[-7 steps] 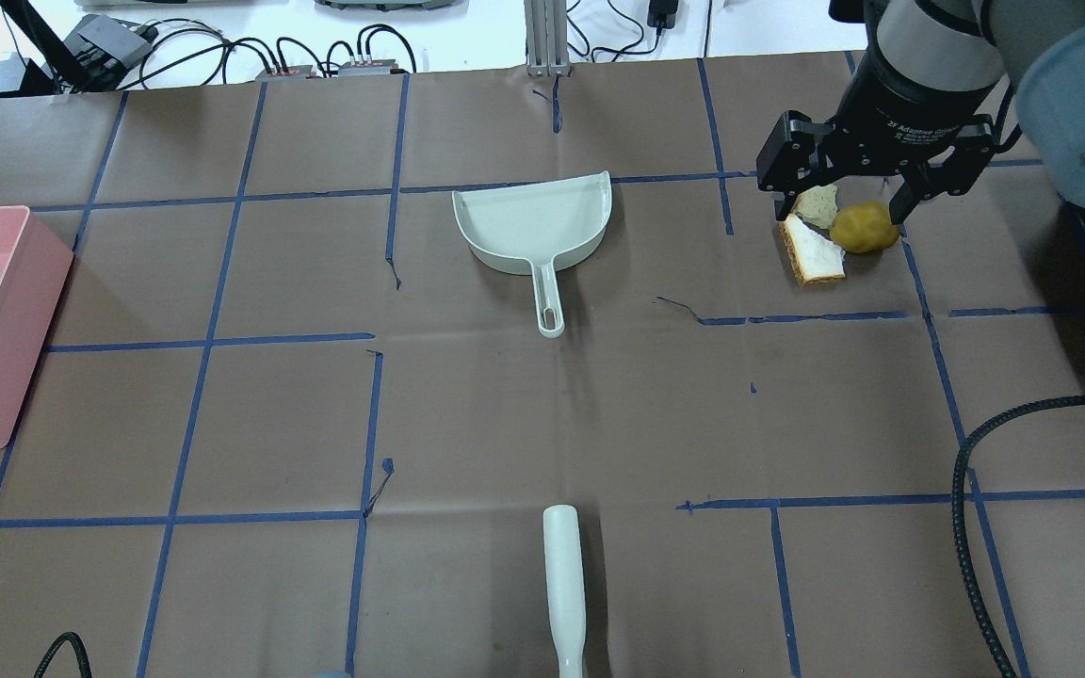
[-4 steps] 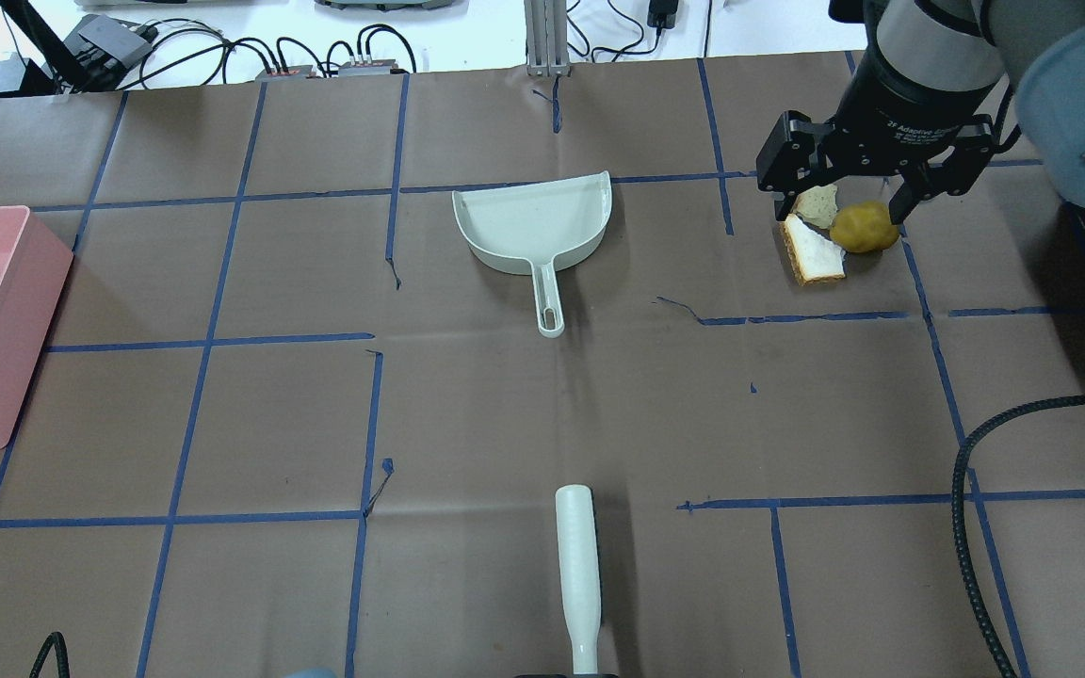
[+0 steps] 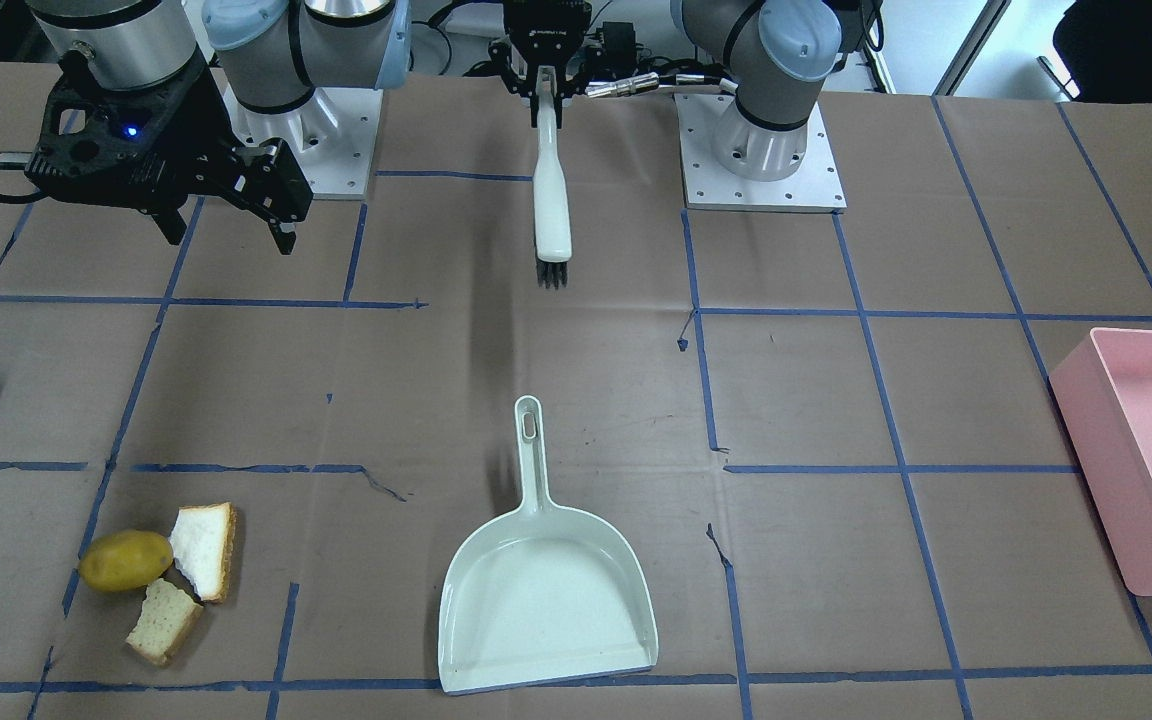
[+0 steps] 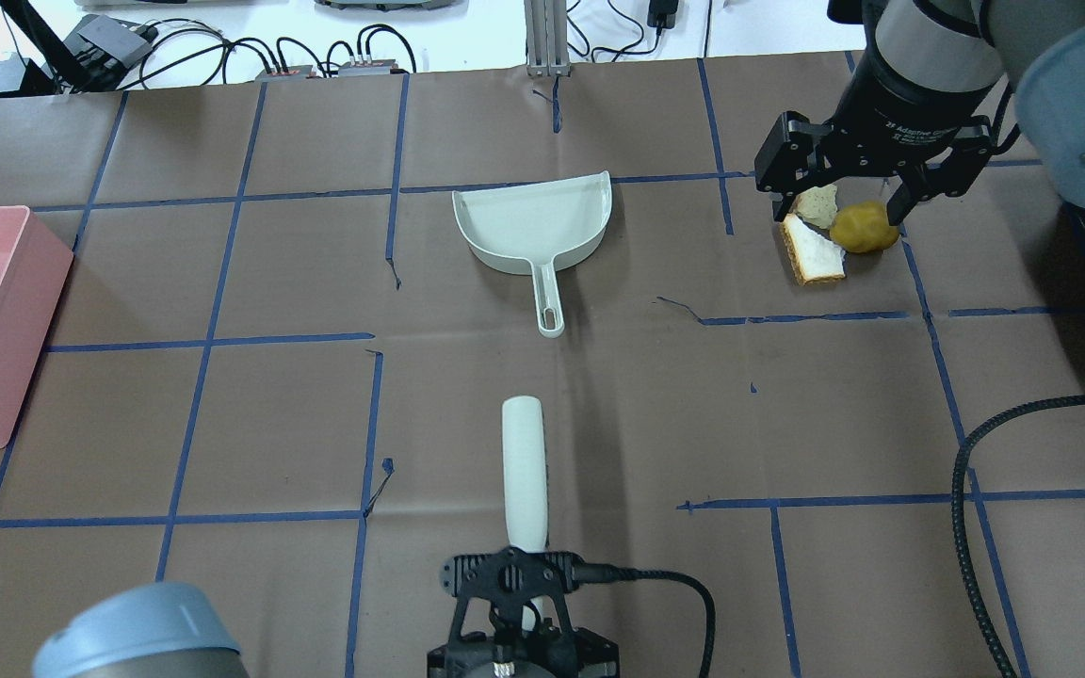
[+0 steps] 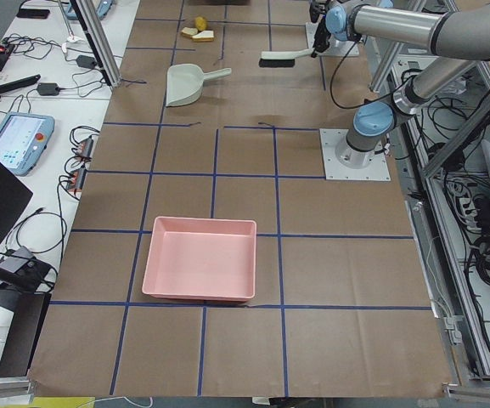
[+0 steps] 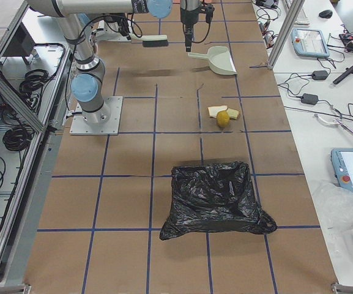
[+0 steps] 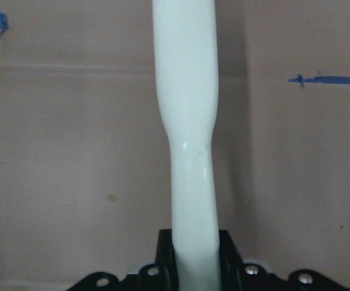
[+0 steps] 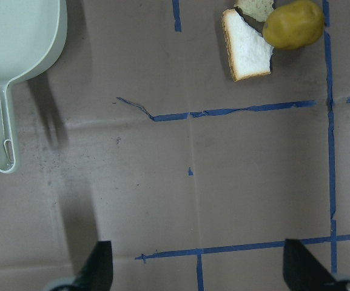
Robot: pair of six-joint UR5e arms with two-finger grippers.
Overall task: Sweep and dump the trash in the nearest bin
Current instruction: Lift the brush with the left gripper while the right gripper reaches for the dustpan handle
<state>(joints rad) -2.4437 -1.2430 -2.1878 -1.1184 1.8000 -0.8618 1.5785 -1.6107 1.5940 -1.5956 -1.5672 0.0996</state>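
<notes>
White brush [image 3: 552,215] in left claw [image 3: 545,92].

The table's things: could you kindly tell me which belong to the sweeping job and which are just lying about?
Job: potato, bread slice, smaller bread piece, dustpan, brush in the left gripper, black bag bin (the nearer one).
Lying about: pink bin at the far end, cables, tablet beside the table.

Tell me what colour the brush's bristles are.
Black: the bristles sit at the tip of the whitish brush. The exterior front-facing view shows them best.
</notes>
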